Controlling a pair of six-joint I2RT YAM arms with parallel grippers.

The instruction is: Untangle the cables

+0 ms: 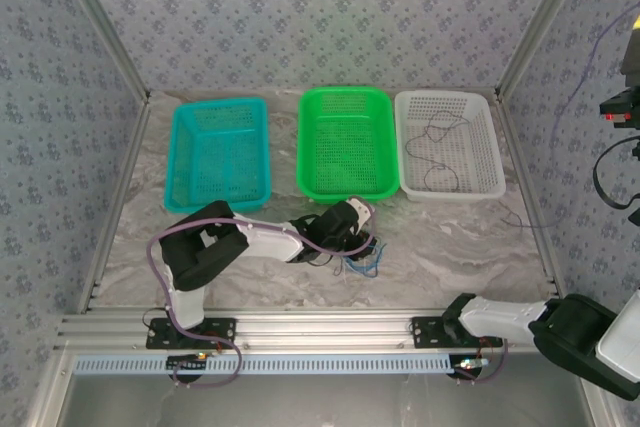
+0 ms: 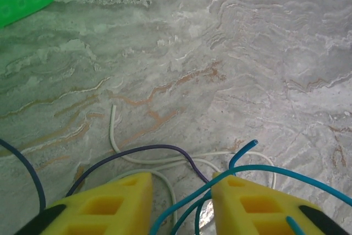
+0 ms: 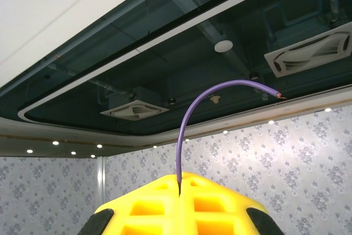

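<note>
From the top camera I see the left arm [image 1: 255, 239] reaching out over the marble table [image 1: 460, 247], with the left gripper [image 1: 358, 219] just in front of the green basket [image 1: 347, 142]. The cables [image 1: 358, 259] lie in a small loose tangle on the table right at that gripper. A teal basket [image 1: 218, 152] sits to the left of the green one and a white basket [image 1: 448, 142] to its right. In the white basket there is a thin dark wire [image 1: 437, 127]. The right arm [image 1: 500, 319] is raised high at the near right corner. On the left wrist camera the left gripper [image 2: 181, 182] has its yellow fingers [image 2: 118, 202] apart, clamping nothing. A teal cable [image 2: 286, 170], a dark purple cable [image 2: 148, 149] and a white cable [image 2: 114, 130] cross the gap between them. I cannot say for sure whether any strand touches a finger. On the right wrist camera the right gripper [image 3: 180, 182] points up at the ceiling, fingers pressed together on a purple wire [image 3: 190, 119]. The wire arcs upward to a bare end.
</note>
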